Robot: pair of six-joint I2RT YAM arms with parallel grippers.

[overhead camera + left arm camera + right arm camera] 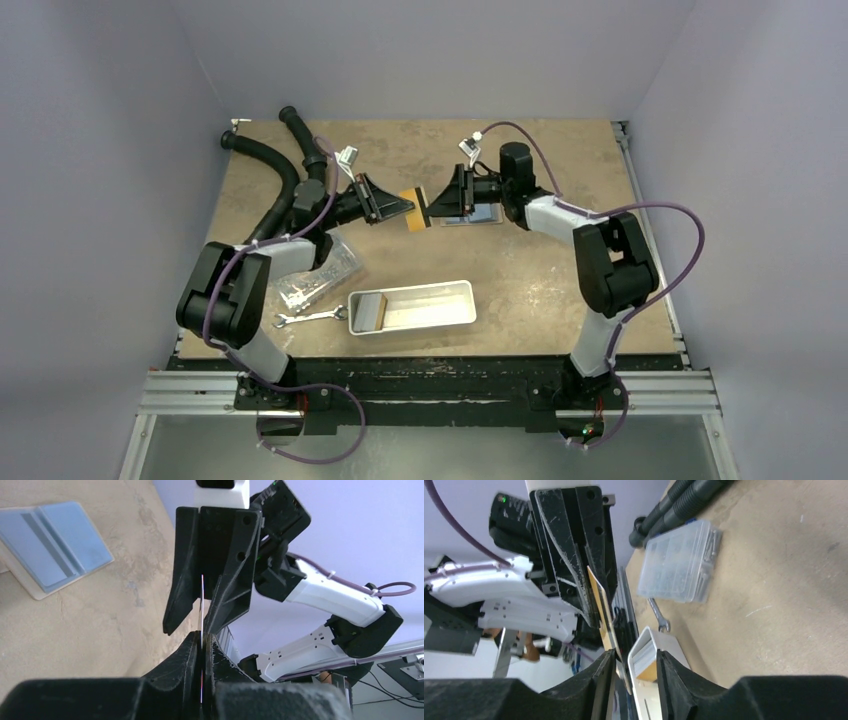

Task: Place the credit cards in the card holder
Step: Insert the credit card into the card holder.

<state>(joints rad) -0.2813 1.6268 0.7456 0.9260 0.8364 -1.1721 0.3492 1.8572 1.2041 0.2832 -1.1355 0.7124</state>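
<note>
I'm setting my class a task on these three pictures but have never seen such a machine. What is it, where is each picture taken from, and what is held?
These are two robot arms bolted at the near edge of a brown table. One picture looks down from above; the other two come from a camera on each wrist, so each shows its own black fingers at the bottom. On the table lie a long white tray, a clear plastic box, a silver wrench and a small open wallet with light blue panels. The left gripper is shut on a thin tan card, edge-on in its own view. The right gripper faces it, jaws open either side of that card: it looks like a hand-over.
</note>
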